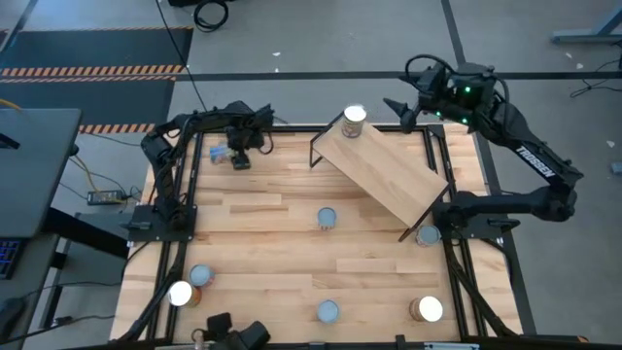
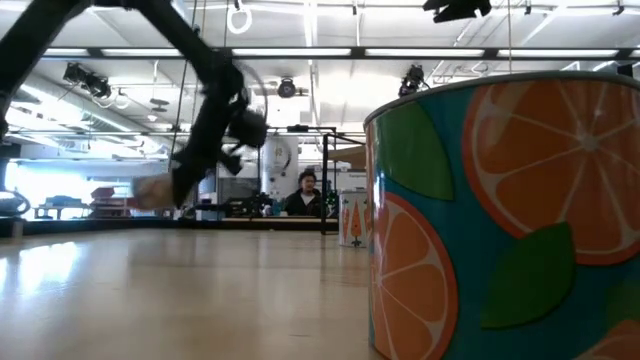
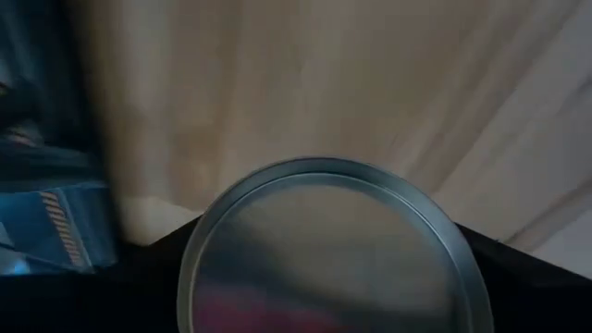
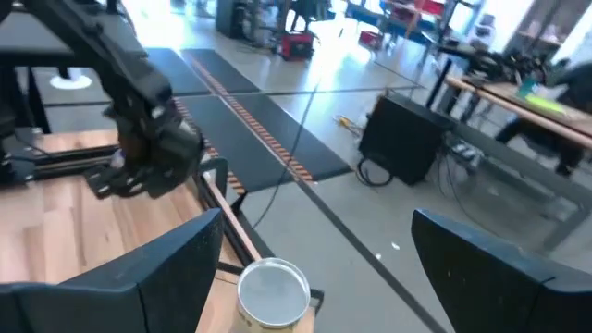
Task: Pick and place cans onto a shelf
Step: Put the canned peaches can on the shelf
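Note:
My left gripper (image 1: 236, 156) is at the table's far left, shut on a can (image 1: 220, 154) with a silver top (image 3: 328, 250). In the low view this can (image 2: 150, 190) is a blur beside the arm. The shelf (image 1: 389, 170), a light-wood board on a black wire frame, stands angled at the far right. One can (image 1: 354, 119) stands upright on the shelf's far corner. My right gripper (image 1: 397, 107) is open and empty just right of that can, which shows ahead of its spread fingers in the right wrist view (image 4: 273, 294). My left gripper holds the can by its side wall, just below the top rim (image 3: 199, 245), with a dark finger (image 3: 139, 287) on either side. The places of contact lie at the picture's lower edge and are mostly out of view. The can's round top faces the wrist camera.
Several more cans stand on the tabletop: at the middle (image 1: 327, 218), by the shelf's near right leg (image 1: 428, 235), two at the near left (image 1: 199, 277), and others along the near edge (image 1: 328, 311). An orange-print can (image 2: 510, 220) stands right before the low camera.

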Controlling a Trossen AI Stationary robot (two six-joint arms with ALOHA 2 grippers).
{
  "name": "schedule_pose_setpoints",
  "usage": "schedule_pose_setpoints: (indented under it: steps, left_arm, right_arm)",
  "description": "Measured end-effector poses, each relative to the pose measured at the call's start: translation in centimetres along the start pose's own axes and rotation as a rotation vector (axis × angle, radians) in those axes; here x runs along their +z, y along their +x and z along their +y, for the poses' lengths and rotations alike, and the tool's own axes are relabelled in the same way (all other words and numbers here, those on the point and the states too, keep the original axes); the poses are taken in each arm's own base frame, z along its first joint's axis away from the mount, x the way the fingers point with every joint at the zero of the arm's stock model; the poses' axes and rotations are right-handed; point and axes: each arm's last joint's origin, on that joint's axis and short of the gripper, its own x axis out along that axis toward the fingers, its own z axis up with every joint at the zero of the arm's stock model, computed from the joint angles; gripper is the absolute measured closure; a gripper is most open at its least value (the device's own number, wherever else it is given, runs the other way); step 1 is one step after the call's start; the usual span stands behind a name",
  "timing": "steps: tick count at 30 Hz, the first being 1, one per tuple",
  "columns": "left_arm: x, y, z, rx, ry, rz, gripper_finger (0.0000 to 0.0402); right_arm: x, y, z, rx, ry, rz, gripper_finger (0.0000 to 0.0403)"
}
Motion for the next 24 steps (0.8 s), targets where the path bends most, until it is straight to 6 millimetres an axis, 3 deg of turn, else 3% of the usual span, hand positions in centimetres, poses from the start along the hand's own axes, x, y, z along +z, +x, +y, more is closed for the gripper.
schedule_pose_setpoints:
  steps: [5,10,13,17,21,24]
  left_arm:
    - [-0.4,-8.9,-1.4,0.091,-0.123,-0.236,0.0102]
    - [-3.0,-18.8,-4.7,0.12,-0.264,-0.613,0.0102]
    - [-4.6,-23.5,-6.9,0.079,-0.332,-0.843,0.0102]
    - [-5.6,-27.9,-9.8,-0.012,-0.327,-1.065,0.0102]
    - [-5.4,-31.6,-12.4,-0.183,-0.155,-1.38,0.0102]
    - [-4.4,-33.0,-14.1,-0.26,-0.029,-1.591,0.0102]
  right_arm:
    - [0.4,-0.4,0.9,0.171,-0.021,-0.06,0.0047]
    - [1.0,-0.8,2.6,0.344,-0.006,-0.115,0.0055]
    - [1.2,-1.4,3.3,0.376,0.097,-0.115,0.0055]
    - [1.9,-3.6,3.8,0.407,0.192,-0.171,0.0056]
    - [2.1,-5.3,4.3,0.464,0.269,-0.195,0.0056]
    - [2.1,-6.0,4.7,0.498,0.318,-0.182,0.0056]
